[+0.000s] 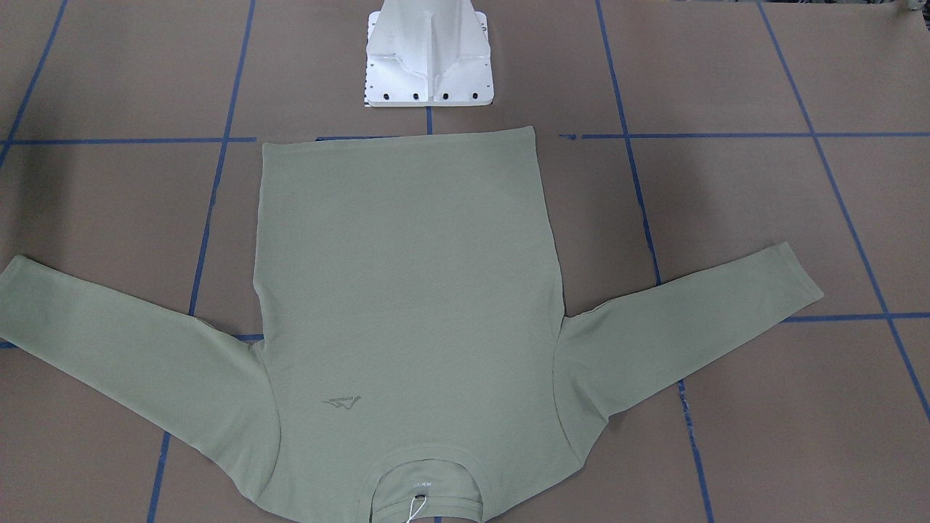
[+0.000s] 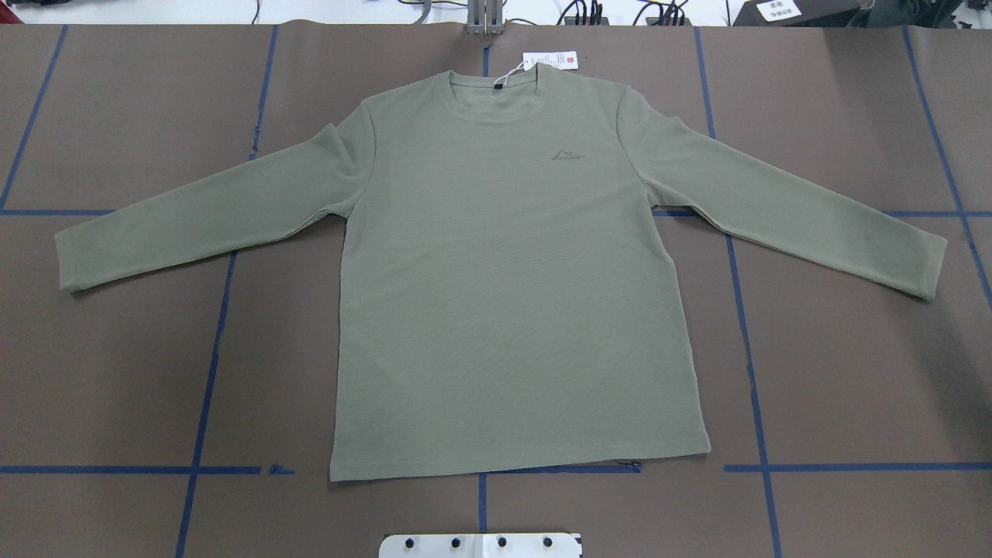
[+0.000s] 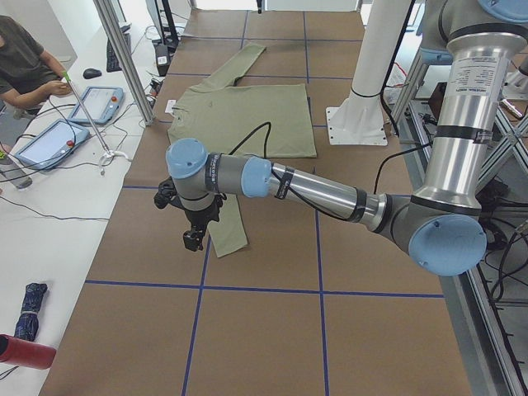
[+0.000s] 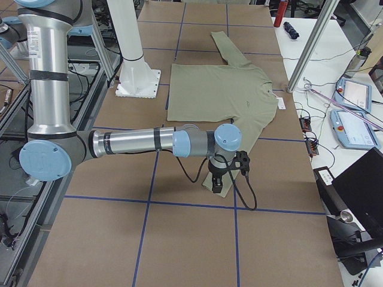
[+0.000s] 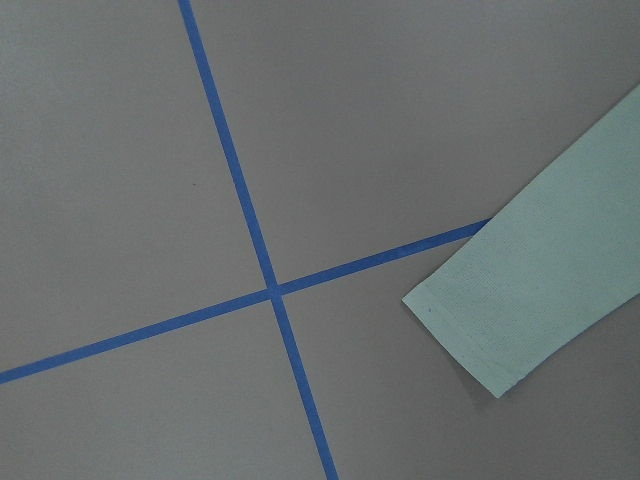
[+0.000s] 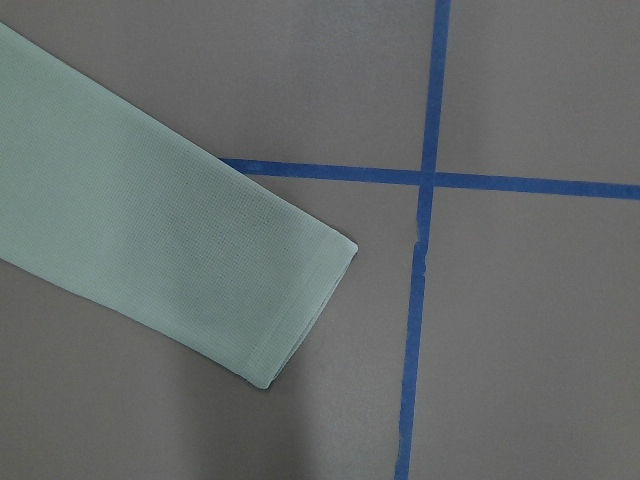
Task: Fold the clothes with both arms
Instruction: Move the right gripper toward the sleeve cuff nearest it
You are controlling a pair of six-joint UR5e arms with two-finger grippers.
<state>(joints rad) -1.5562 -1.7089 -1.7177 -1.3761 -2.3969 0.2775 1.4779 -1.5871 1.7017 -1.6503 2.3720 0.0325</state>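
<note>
The sage-green shirt (image 2: 511,294) lies flat and face up on the brown table, both sleeves spread out, collar at the far side from the robot's base. Its white hang tag (image 2: 550,60) rests beyond the collar. My left gripper (image 3: 191,238) hangs above the near sleeve's cuff in the exterior left view; whether it is open or shut I cannot tell. My right gripper (image 4: 219,183) hovers over the other cuff, and its state is equally unclear. The left wrist view shows one cuff (image 5: 520,310) lying free, the right wrist view the other cuff (image 6: 230,280). No fingers appear in either wrist view.
Blue tape lines (image 2: 209,364) cross the table in a grid. The white base plate (image 1: 429,65) stands just behind the shirt's hem. A person (image 3: 25,62) sits at a side bench with teach pendants (image 3: 95,103). A red cylinder (image 3: 25,353) lies on that bench.
</note>
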